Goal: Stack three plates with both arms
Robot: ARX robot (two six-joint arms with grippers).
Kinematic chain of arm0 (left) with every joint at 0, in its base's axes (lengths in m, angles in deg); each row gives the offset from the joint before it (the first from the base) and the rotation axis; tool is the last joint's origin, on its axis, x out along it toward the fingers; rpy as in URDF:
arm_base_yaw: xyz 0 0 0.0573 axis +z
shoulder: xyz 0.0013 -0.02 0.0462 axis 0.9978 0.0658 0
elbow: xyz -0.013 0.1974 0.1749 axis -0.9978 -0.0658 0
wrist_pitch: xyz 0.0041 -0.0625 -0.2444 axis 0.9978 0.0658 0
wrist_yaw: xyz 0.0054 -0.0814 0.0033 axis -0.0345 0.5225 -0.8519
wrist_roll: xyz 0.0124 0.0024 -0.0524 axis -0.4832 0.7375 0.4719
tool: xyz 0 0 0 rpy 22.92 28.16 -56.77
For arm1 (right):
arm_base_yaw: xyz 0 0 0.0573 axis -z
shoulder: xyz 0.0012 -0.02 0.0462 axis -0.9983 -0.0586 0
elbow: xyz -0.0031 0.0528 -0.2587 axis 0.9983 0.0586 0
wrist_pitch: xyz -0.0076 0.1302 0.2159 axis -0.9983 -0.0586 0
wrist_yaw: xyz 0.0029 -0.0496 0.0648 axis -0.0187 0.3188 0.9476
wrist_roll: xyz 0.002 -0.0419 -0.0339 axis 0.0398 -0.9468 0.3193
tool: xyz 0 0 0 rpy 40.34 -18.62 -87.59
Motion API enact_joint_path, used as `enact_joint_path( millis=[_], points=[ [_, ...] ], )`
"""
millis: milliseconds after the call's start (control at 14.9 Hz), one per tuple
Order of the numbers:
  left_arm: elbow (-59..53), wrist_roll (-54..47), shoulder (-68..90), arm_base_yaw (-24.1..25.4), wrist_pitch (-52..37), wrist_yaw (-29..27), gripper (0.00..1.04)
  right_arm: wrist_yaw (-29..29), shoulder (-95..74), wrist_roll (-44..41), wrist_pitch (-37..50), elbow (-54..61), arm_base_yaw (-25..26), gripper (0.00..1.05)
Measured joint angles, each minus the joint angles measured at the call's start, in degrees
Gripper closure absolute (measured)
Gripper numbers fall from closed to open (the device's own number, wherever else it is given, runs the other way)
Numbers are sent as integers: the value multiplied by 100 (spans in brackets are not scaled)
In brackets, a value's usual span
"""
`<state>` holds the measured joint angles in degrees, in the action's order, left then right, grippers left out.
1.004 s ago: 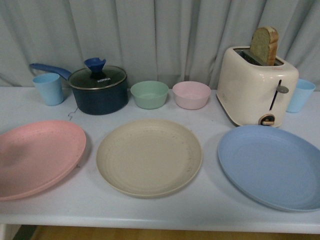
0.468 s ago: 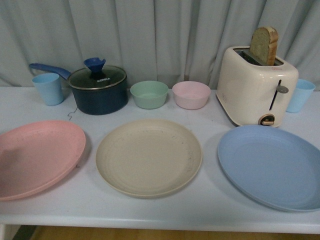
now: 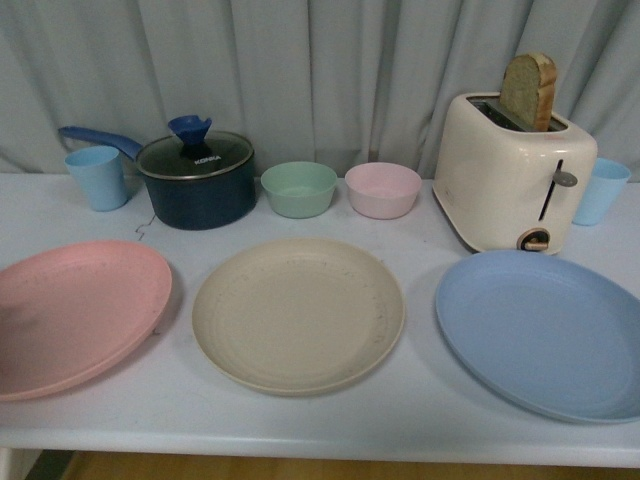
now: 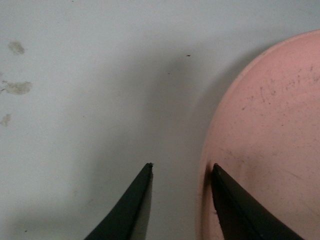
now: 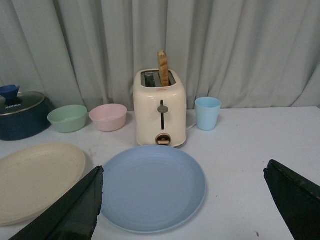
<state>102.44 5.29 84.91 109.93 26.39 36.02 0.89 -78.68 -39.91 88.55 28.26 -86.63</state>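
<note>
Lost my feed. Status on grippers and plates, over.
Left gripper open, straddling pink plate rim. Right gripper open wide, facing blue plate. Beige plate between them, none stacked. Toaster close behind blue plate.

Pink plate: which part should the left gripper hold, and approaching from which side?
Probably the rim of the pink plate, from outside it, where the left gripper stands open astride the edge. It lies flat, wide and shallow, offering nothing else.
</note>
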Motion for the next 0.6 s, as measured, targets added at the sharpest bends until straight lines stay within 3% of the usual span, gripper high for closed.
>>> enact_joint_path(
  millis=[201,268,602],
  points=[
    [-11,127,-2,-31,-39,81,96,-2,0,-2,0,0,0,6],
    [-17,205,-57,-22,-9,199,101,0,0,0,0,0,0,6],
    [-63,173,-914,319,411,13,102,0,0,0,2,0,0,6]
  ],
)
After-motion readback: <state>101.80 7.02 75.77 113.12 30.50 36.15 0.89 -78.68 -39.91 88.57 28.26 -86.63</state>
